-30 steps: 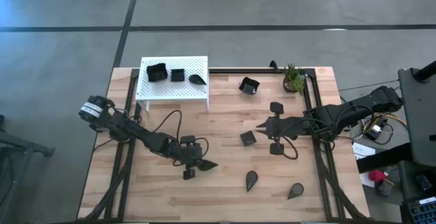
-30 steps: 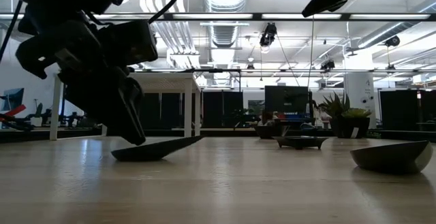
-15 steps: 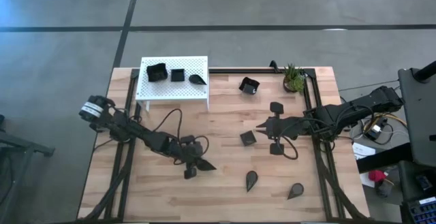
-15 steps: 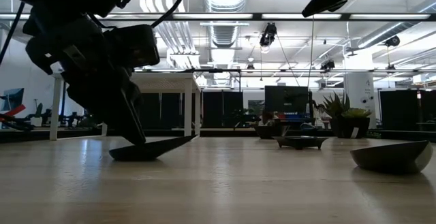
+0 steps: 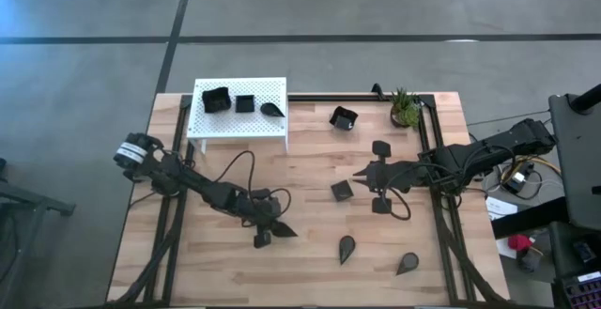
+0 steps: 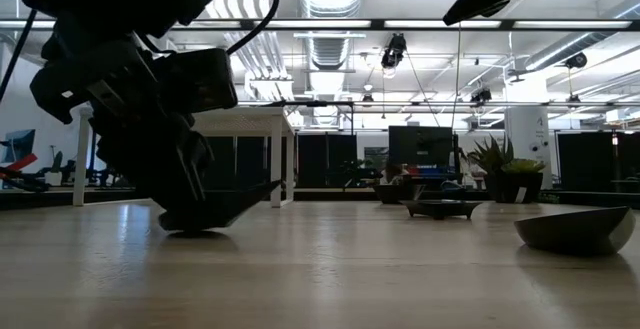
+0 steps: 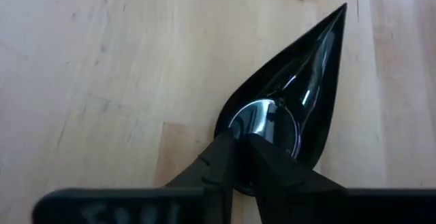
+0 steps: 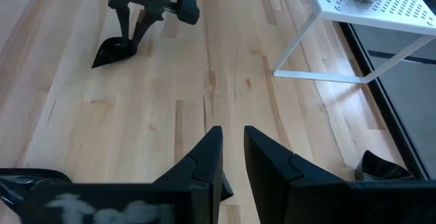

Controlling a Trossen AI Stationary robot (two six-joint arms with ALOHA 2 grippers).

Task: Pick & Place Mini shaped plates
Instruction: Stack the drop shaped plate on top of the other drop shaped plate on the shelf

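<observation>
On the left of the wooden table (image 5: 310, 253), a white stand (image 5: 238, 112) with little holes is seen. Three small black dishes are set on its top: a bigger one (image 5: 215, 100), a square one (image 5: 244, 103) and a pointed one (image 5: 272, 109).

In front of the stand, the left gripper (image 5: 269, 224) is held low over the table. A drop-shaped black dish (image 7: 293, 108) is pinched at its round end between the narrow jaws. In the low view, the dish (image 6: 225, 207) is tipped, with its pointed end lifted and its round end down at the table.

Near the middle, a small square dish (image 5: 342, 190) is seen, and two drop-shaped dishes (image 5: 346, 247) (image 5: 408, 264) are laid near the front edge. A bigger dish (image 5: 344, 117) is placed toward the back, near a green plant (image 5: 405, 108).

On the right, the right gripper (image 5: 362, 175) is held just beside the small square dish. Its jaws are nearly closed, with only a thin gap, and nothing is held.
</observation>
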